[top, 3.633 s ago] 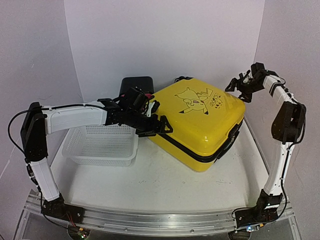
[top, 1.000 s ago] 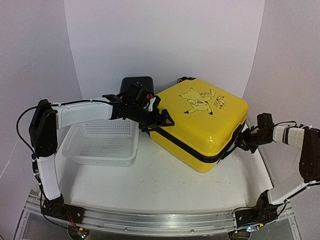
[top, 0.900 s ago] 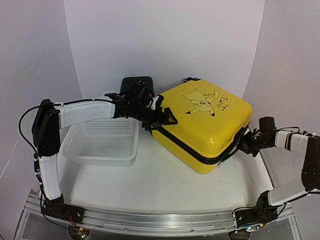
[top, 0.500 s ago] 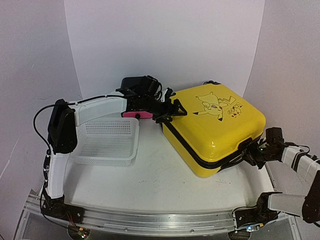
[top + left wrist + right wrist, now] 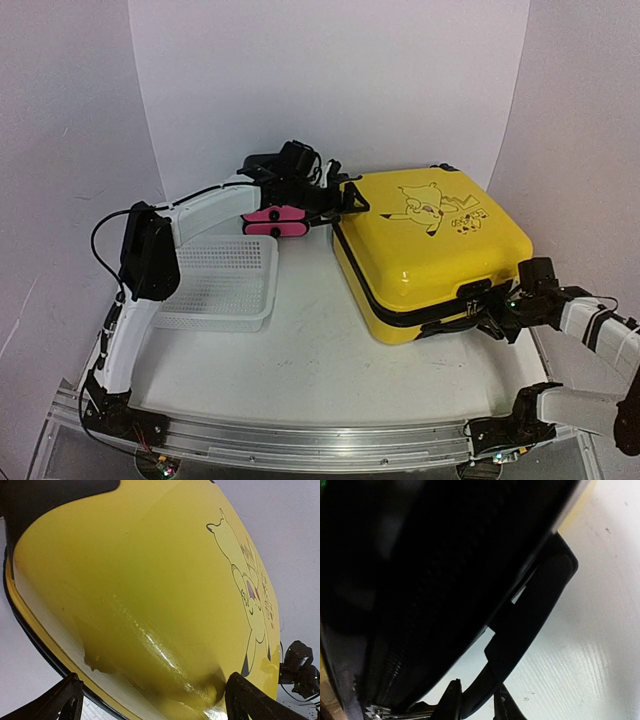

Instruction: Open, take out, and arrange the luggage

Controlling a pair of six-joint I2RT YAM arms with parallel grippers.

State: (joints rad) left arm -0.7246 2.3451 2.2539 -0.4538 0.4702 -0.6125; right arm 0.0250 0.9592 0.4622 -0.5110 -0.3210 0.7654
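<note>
The right gripper [image 5: 476, 700] is pinched on a black handle [image 5: 535, 605] at the near right corner of the yellow suitcase [image 5: 430, 240]; the left gripper [image 5: 155, 695] stands wide open around its far left corner. The suitcase lies flat on the table [image 5: 300, 370] with lid shut, its inside hidden. Left of it, apart, stands a white mesh basket [image 5: 215, 320].

The table [image 5: 300, 370] carries the luggage [image 5: 430, 250], a mesh basket [image 5: 215, 315] and a black-and-pink box [image 5: 273, 219].

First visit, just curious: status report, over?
Left gripper open, straddling luggage corner. Right gripper at front handle, grip unclear. Lid closed. Basket apart, left.
</note>
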